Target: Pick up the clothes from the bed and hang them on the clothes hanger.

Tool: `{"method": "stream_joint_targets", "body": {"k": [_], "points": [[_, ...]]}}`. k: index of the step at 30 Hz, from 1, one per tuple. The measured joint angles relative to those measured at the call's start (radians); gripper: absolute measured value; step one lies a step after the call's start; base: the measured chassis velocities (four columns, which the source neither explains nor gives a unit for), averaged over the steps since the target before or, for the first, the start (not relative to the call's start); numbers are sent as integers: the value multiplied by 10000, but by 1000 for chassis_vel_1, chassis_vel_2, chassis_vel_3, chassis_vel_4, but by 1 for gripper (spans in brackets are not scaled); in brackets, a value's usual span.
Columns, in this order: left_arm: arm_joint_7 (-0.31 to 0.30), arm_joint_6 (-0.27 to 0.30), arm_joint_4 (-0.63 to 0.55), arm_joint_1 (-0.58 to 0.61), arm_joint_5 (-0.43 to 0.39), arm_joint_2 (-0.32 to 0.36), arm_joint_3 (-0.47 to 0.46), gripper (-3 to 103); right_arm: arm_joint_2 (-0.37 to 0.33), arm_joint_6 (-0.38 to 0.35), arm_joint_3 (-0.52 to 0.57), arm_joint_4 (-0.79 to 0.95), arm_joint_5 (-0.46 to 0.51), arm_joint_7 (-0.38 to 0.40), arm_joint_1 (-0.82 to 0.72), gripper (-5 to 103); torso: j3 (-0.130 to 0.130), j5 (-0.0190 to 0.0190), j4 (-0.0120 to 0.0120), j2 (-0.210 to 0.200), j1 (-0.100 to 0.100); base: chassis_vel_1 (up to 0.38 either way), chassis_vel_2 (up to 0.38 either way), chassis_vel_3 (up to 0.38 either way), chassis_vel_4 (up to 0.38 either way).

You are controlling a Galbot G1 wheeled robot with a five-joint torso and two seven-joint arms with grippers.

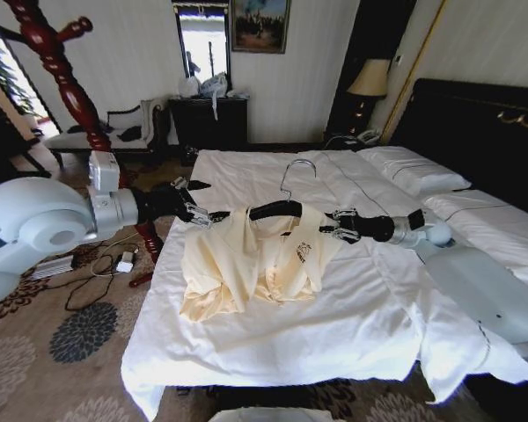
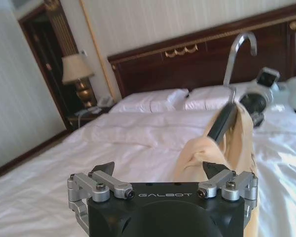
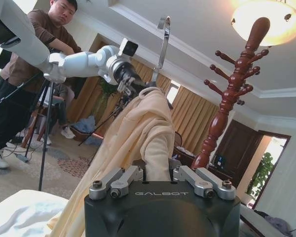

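The cream-yellow clothes (image 1: 246, 264) hang draped over the black clothes hanger (image 1: 275, 209), whose silver hook (image 1: 297, 171) points up, above the white bed (image 1: 352, 325). My left gripper (image 1: 196, 214) sits at the garment's left shoulder, open, with the cloth (image 2: 237, 143) beside one fingertip (image 2: 214, 170). My right gripper (image 1: 343, 230) is at the right shoulder end, shut on the clothes (image 3: 148, 128). In the left wrist view the hanger (image 2: 221, 123) runs away towards the right gripper (image 2: 256, 101). The right wrist view shows the left gripper (image 3: 130, 81) at the far end.
A dark red wooden coat stand (image 1: 70, 79) rises left of the bed behind my left arm, also seen as the coat stand (image 3: 232, 98). Cables and small items lie on the carpet (image 1: 97, 272). Pillows (image 1: 414, 171) and a dark headboard (image 1: 484, 123) are at the right.
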Motion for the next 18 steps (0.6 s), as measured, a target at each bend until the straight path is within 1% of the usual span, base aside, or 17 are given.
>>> {"method": "stream_joint_targets", "body": {"k": [1,2,4,5,6,7,8,11,16,18], "points": [[-144,19,-16,14,-158,3,-157,100,0,1,2,-8,-4,7,-17,20,0,0,0,1,1,0,0,0,0],[-144,19,-16,14,-158,3,-157,100,0,1,2,-8,-4,7,-17,20,0,0,0,1,1,0,0,0,0],[-732,485,-394,305,-957,187,-964,100,21,10,4,-102,-30,21,-79,20,0,1,-1,0,1,0,0,0,0],[-937,760,-578,475,-1202,277,-1233,103,40,13,6,-135,-31,22,-84,20,-1,2,0,0,0,0,0,0,0],[-1219,1159,-842,626,-1443,411,-1477,101,79,17,11,-191,-32,16,-90,20,-1,1,3,0,-1,0,0,0,0],[-1219,1159,-842,626,-1443,411,-1477,101,79,17,11,-191,-32,16,-90,20,-1,1,3,0,-1,0,0,0,0],[-1420,1486,-1011,697,-1494,529,-1584,100,103,18,16,-224,-32,0,-91,20,-1,2,5,1,-1,0,0,0,0],[-1568,1909,-1122,949,-1295,669,-1649,99,153,19,18,-253,-33,-68,-79,20,0,-1,2,0,0,0,0,0,0],[-1453,1950,-968,1231,-894,646,-1641,99,159,21,5,-222,-34,-128,-19,20,0,0,1,0,0,0,0,0,0],[-1221,1984,-805,1431,-570,574,-1589,99,119,22,-1,-169,-33,-155,18,20,0,-2,1,0,0,0,0,0,0]]}}
